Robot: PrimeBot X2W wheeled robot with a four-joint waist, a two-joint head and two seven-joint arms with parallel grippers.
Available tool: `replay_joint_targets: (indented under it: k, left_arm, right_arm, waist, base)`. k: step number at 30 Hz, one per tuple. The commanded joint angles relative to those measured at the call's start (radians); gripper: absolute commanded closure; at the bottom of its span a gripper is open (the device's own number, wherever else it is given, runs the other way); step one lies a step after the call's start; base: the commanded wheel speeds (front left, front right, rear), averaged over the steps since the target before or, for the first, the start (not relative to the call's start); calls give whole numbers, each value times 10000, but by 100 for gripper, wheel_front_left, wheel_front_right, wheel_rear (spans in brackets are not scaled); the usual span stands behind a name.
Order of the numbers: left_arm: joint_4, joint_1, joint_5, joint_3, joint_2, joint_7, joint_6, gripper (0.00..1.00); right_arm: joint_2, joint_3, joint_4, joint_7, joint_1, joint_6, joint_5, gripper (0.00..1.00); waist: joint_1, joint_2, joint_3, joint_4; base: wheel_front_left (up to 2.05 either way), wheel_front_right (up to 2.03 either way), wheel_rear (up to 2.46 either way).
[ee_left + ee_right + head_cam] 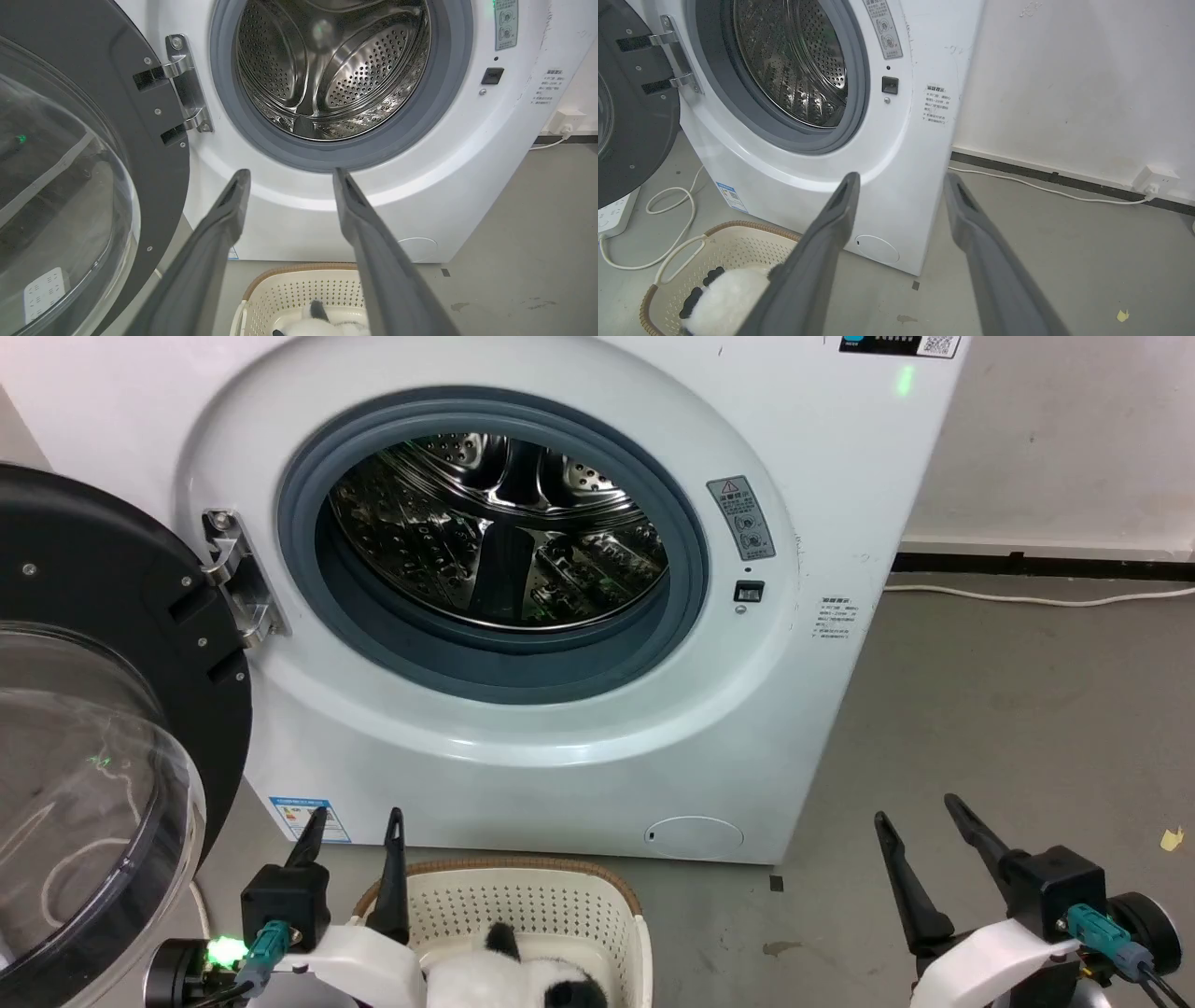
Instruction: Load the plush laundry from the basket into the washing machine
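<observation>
- The door (pixel 103 644), black-rimmed with a clear dome, hangs swung wide open on its hinge at the left of the washing machine (pixel 560 775).
- The left gripper (pixel 357 814) hovers in front of the washing machine's lower left, above the basket's left edge, its fingers spread apart and holding nothing.
- The basket (pixel 579 905) sits on the floor (pixel 980 709) just in front of the washing machine's base, below the round opening. Inside it lies the plush panda (pixel 485 980), white with black patches, touched by neither gripper.
- The drum (pixel 495 541), behind the washing machine's grey gasket, shows shiny perforated steel.
- The right gripper (pixel 915 807) hovers off the washing machine's right front corner, fingers spread, holding nothing.
</observation>
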Motion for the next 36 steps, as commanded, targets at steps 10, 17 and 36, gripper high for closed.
replay_joint_targets:
  k: [10,17,36]
  left_arm:
    - [162,71,-199,-142,0,-235,49,0]
    - [514,-119,-272,-222,2,-382,48,0]
    - [2631,-1289,-647,-308,544,-271,-207,0]
  right_arm:
    - [1,-97,11,-234,29,-1,204,0]
    - [1,-90,-59,-380,-101,-1,275,0]
    - [2,216,-264,-775,-666,-3,866,0]
  waist:
    - [0,0,44,-64]
    - [0,0,489,-205]
    - [0,0,2093,-930]
  base:
    - [0,0,0]
    - [0,0,0]
    - [0,0,0]
